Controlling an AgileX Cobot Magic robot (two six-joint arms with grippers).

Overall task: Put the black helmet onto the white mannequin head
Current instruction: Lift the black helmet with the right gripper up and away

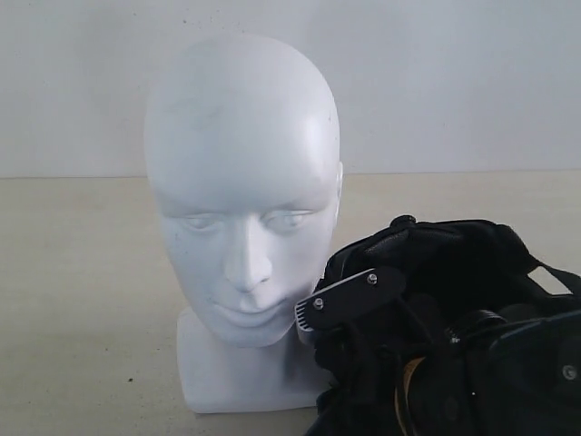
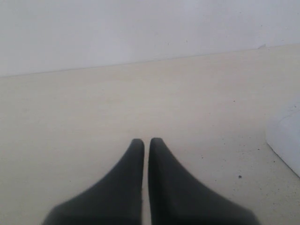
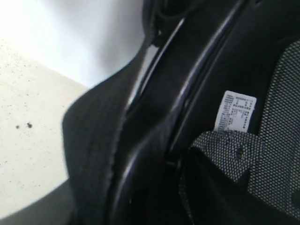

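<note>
Exterior view shows the glossy white bald mannequin head (image 1: 241,173) standing upright on the pale beige tabletop (image 1: 82,300), face to the camera, crown bare. The matte black rounded helmet (image 1: 445,263) sits low on the right, just beside the head's jaw and neck and well below the crown, so the lift is not yet made.

One finger of the right gripper (image 1: 309,316) lies against the helmet's edge close to the mannequin's cheek. Its mate is hidden, so I cannot tell whether the grip is closed. The right wrist view is filled by the helmet's inside: dotted mesh lining (image 3: 276,140) and a small white printed label (image 3: 235,111). That suggests the hold, if there is one, is at the rim.

The left gripper (image 2: 146,140) has its fingers drawn almost together with nothing between them, well above the bare table, with the head's white blocky base (image 2: 286,140) off to one side.

To do this step well, in my judgement:
- confirm a firm hold on the rim before raising, since a helmet hung from one edge will want to swing
- lift clear above the crown before moving across, so the shell does not knock the head over
- turn the opening downward and centre it over the crown
- lower slowly; the left gripper could steady the base
</note>
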